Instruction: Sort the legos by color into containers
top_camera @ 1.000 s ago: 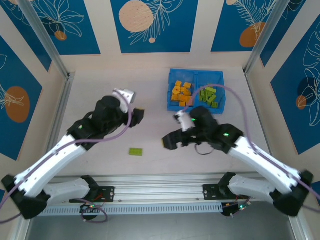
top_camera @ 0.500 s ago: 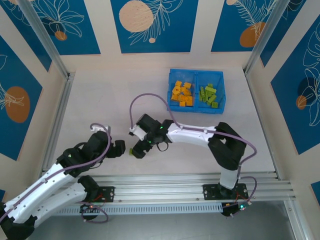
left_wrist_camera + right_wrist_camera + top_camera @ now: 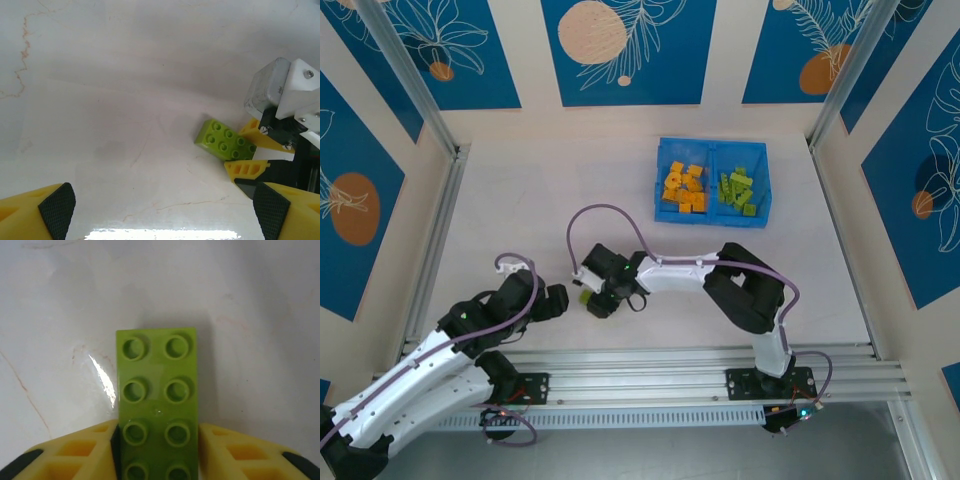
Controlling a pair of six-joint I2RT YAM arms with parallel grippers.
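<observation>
A lime green lego (image 3: 156,400) lies flat on the pale table, studs up. My right gripper (image 3: 157,450) is shut on its near end, one yellow finger against each long side. From above, that brick (image 3: 586,297) and the right gripper (image 3: 596,300) sit at front centre. My left gripper (image 3: 556,300) hovers just left of them, open, with nothing between its fingers (image 3: 55,207). The left wrist view has the same brick (image 3: 225,140) at the right. The blue bin (image 3: 712,146) stands at the back right, with orange-yellow legos (image 3: 682,188) in its left compartment and green ones (image 3: 736,190) in its right.
A metal rail (image 3: 650,365) runs along the table's near edge. Aluminium posts (image 3: 415,85) and patterned walls close in the left, right and back sides. A purple cable (image 3: 610,215) loops above the right arm. Bare tabletop (image 3: 540,200) lies between the grippers and the bin.
My right arm swung from beside the bin to the loose green brick at front centre and shut on it. My left arm drew back to the near left and opened wider.
</observation>
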